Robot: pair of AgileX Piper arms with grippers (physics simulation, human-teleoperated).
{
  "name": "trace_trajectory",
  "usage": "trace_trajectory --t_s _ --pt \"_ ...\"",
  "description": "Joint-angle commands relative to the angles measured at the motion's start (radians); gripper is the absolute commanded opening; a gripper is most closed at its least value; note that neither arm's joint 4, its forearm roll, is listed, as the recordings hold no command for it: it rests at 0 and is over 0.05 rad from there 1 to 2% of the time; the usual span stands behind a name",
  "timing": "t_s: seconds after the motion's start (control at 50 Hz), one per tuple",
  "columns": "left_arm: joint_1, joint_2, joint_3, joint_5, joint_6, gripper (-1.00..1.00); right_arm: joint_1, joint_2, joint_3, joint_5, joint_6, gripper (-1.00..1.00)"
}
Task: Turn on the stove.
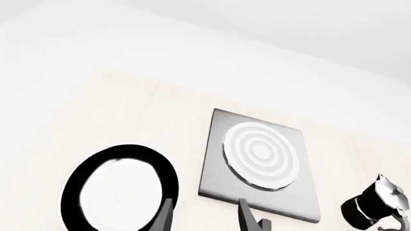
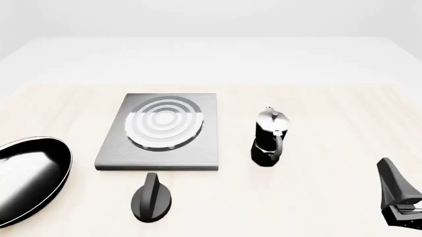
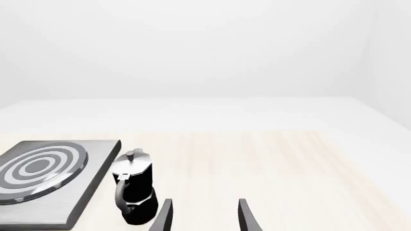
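The stove (image 2: pixel 158 148) is a flat grey metal slab with a silver ring burner (image 2: pixel 163 122), left of the table's middle. Its black ridged knob (image 2: pixel 151 197) stands apart on the table, just in front of the slab. My left gripper (image 1: pixel 205 219) is out of the front view. In the left wrist view its fingers stand apart and empty, facing the stove (image 1: pixel 308 202). My right gripper (image 2: pixel 399 197) is at the table's near right, far from the knob. Its fingers are open and empty in the right wrist view (image 3: pixel 204 219), where the stove (image 3: pixel 83 197) also shows.
A black frying pan (image 2: pixel 29 173) lies at the near left edge, left of the knob. A black-and-silver moka pot (image 2: pixel 270 138) stands right of the stove. It also shows in the left wrist view (image 1: pixel 376 204) and close to my right gripper's fingers in the right wrist view (image 3: pixel 134 192).
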Motion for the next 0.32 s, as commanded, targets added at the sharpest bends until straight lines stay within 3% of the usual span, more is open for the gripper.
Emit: trace_trajectory --t_s 0.02,0.32 --pt "0.068 -0.025 -0.049 0.051 0.013 1.00 0.000 0.000 0.000 0.000 0.000 1.00" --pt "0.150 -0.051 -0.090 0.089 0.017 1.00 0.000 0.000 0.000 0.000 0.000 1.00"
